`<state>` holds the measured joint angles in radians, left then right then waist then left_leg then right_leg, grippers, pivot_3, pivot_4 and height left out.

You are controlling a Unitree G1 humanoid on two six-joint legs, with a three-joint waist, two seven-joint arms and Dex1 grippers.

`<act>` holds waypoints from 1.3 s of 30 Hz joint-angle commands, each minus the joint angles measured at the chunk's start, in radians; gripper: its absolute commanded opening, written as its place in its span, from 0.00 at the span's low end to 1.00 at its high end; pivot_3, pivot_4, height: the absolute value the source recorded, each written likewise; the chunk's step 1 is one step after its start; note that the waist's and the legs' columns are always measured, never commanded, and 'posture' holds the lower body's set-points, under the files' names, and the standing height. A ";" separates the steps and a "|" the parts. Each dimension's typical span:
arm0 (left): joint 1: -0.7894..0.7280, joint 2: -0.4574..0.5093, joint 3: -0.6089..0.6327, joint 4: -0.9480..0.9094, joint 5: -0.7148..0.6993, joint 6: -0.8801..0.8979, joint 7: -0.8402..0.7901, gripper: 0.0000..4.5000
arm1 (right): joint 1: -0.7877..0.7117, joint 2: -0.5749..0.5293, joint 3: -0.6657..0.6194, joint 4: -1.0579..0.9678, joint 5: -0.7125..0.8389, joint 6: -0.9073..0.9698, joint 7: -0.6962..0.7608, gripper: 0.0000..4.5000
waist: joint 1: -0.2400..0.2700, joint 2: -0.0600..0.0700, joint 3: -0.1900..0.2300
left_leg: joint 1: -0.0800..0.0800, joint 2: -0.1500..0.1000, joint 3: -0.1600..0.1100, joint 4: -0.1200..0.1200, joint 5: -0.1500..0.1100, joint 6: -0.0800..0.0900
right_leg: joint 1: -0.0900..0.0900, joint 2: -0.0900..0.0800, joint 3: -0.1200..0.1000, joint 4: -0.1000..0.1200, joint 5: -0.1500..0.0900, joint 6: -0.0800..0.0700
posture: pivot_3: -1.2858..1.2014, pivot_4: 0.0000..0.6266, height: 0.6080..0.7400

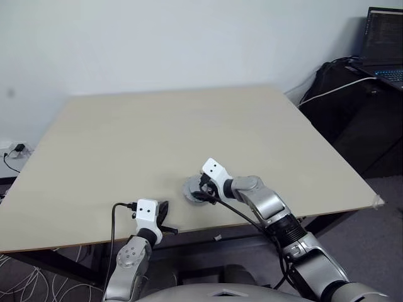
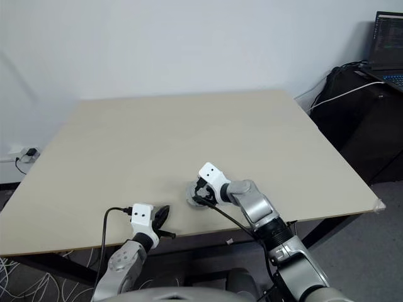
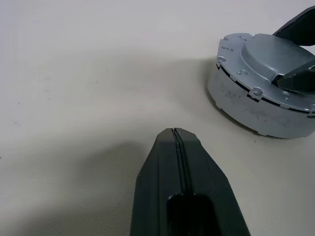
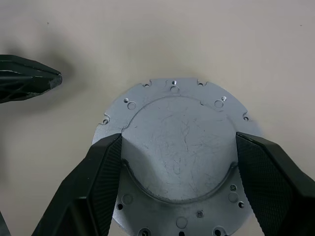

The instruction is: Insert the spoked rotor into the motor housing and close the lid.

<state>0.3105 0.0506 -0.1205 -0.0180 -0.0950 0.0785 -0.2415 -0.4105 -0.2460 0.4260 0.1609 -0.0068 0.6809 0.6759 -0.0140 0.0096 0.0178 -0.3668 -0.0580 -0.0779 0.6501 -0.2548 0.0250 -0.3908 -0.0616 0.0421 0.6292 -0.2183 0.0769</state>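
Observation:
The lid (image 4: 179,147), plain grey with a raised middle and scalloped edge, lies face up on the round grey motor housing (image 3: 241,105) near the table's front edge. My right gripper (image 4: 178,140) comes down on it from above, its two black fingers (image 4: 98,172) set against opposite sides of the raised middle. The spoked rotor is hidden. My left gripper (image 3: 174,132) is shut with nothing in it, low over the table a short way left of the housing, and its tip also shows in the right wrist view (image 4: 34,81).
The pale wooden table (image 1: 157,126) stretches bare behind the housing. Off its right side stands dark furniture (image 1: 352,107) with a laptop (image 1: 384,44) and a white cable. The front edge runs just under both grippers.

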 commanded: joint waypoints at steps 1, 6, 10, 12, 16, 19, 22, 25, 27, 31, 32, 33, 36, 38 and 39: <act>-0.015 0.001 0.001 -0.046 -0.005 -0.009 -0.002 0.00 | 0.013 -0.024 0.052 0.035 -0.043 0.072 -0.004 0.71 | 0.000 0.000 0.000 | 0.000 0.000 0.000 0.000 0.000 0.000 | 0.000 0.000 0.000 0.000 0.000 0.000 | 0.52 0.00 1.00; -0.016 0.003 0.001 -0.044 -0.005 -0.009 -0.002 0.00 | 0.007 -0.034 0.070 0.032 -0.043 0.090 0.007 0.71 | 0.001 0.000 0.000 | 0.000 0.000 0.000 0.000 0.000 0.000 | 0.000 0.000 0.000 -0.001 0.000 0.000 | 0.52 0.00 1.00; -0.014 0.002 0.002 -0.043 -0.005 -0.010 -0.001 0.00 | 0.003 -0.043 0.070 0.027 -0.033 0.107 0.020 0.71 | 0.001 0.000 0.000 | 0.000 0.000 0.000 -0.001 0.000 0.000 | 0.000 0.000 0.000 -0.001 0.000 0.000 | 0.52 0.00 1.00; -0.013 0.001 0.002 -0.043 -0.006 -0.011 -0.001 0.00 | 0.000 -0.047 0.069 0.027 -0.032 0.118 0.024 0.71 | 0.002 0.000 0.000 | 0.000 0.000 0.000 -0.001 0.000 0.000 | 0.000 0.000 0.000 -0.001 0.000 0.000 | 0.52 0.00 1.00; -0.015 -0.002 0.002 -0.041 -0.006 -0.012 0.001 0.00 | -0.009 -0.054 0.062 0.026 -0.024 0.159 0.033 0.71 | 0.003 0.000 0.000 | -0.001 0.000 0.000 -0.001 0.000 0.000 | 0.000 -0.001 0.000 -0.002 -0.001 0.000 | 0.52 0.00 1.00; -0.014 -0.003 0.003 -0.039 -0.007 -0.013 0.001 0.00 | -0.012 -0.047 0.044 0.026 -0.017 0.190 0.013 0.71 | 0.004 0.000 0.000 | -0.001 -0.001 0.000 -0.002 0.000 0.000 | 0.000 -0.001 -0.001 -0.002 -0.001 0.000 | 0.52 0.00 1.00; -0.014 -0.005 0.003 -0.038 -0.008 -0.014 0.001 0.00 | -0.017 -0.051 0.051 0.021 -0.015 0.216 0.010 0.71 | 0.005 0.000 0.000 | -0.001 -0.001 0.000 -0.002 0.000 0.000 | 0.000 -0.002 -0.001 -0.002 -0.001 0.000 | 0.52 0.00 1.00; -0.014 -0.005 0.003 -0.037 -0.008 -0.015 0.001 0.00 | -0.018 -0.068 0.080 0.024 -0.043 0.200 -0.002 0.71 | 0.006 0.000 0.000 | -0.001 -0.001 0.000 -0.002 0.000 0.000 | 0.000 -0.002 -0.001 -0.002 -0.001 0.000 | 0.52 0.00 1.00; -0.014 -0.005 0.004 -0.035 -0.008 -0.015 0.001 0.00 | -0.017 -0.091 0.115 0.023 -0.078 0.158 -0.010 0.71 | 0.006 0.001 0.000 | -0.001 -0.001 0.000 -0.002 0.000 0.000 | 0.000 -0.003 -0.001 -0.002 -0.001 0.000 | 0.52 0.00 1.00; -0.013 -0.005 0.005 -0.035 -0.008 -0.016 0.000 0.00 | -0.015 -0.125 0.166 0.018 -0.114 0.117 -0.011 0.71 | 0.006 0.001 -0.001 | -0.002 -0.002 0.000 -0.002 0.000 0.000 | 0.000 -0.004 -0.002 -0.002 -0.002 0.001 | 0.52 0.00 1.00; -0.013 -0.005 0.005 -0.034 -0.008 -0.016 -0.001 0.00 | -0.015 -0.129 0.172 0.018 -0.116 0.114 -0.012 0.71 | 0.006 0.001 -0.001 | -0.002 -0.002 0.000 -0.002 0.000 0.000 | 0.000 -0.004 -0.002 -0.002 -0.002 0.001 | 0.52 0.00 1.00; -0.014 -0.005 0.005 -0.033 -0.009 -0.016 -0.001 0.00 | -0.016 -0.134 0.179 0.021 -0.125 0.107 -0.018 0.71 | 0.006 0.001 -0.001 | -0.002 -0.002 0.000 -0.002 0.000 0.000 | 0.000 -0.004 -0.002 -0.002 -0.002 0.001 | 0.52 0.00 1.00; -0.015 -0.005 0.005 -0.031 -0.009 -0.016 -0.002 0.00 | -0.013 -0.129 0.169 0.025 -0.115 0.120 -0.014 0.71 | 0.006 0.000 -0.001 | -0.002 -0.002 -0.001 -0.002 0.000 0.000 | 0.000 -0.005 -0.003 -0.002 -0.002 0.001 | 0.52 0.00 1.00; -0.014 -0.005 0.005 -0.032 -0.009 -0.016 -0.002 0.00 | -0.008 -0.112 0.138 0.021 -0.069 0.164 0.008 0.71 | 0.007 0.000 0.000 | -0.002 -0.002 -0.001 -0.002 0.000 0.000 | 0.000 -0.006 -0.004 -0.002 -0.002 0.001 | 0.52 0.00 1.00; -0.014 -0.004 0.005 -0.032 -0.008 -0.017 -0.002 0.00 | -0.006 -0.105 0.126 0.020 -0.051 0.185 0.015 0.71 | 0.008 0.001 0.000 | -0.002 -0.002 -0.001 -0.002 0.000 0.000 | 0.000 -0.006 -0.005 -0.002 -0.002 0.001 | 0.52 0.00 1.00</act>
<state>0.3079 0.0462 -0.1190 -0.0180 -0.0966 0.0785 -0.2416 -0.4610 -0.3194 0.5356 0.0940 -0.0408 0.7615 0.6883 -0.0057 0.0103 0.0176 -0.3691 -0.0599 -0.0793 0.6482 -0.2551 0.0250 -0.3905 -0.0679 0.0365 0.6269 -0.2201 0.0779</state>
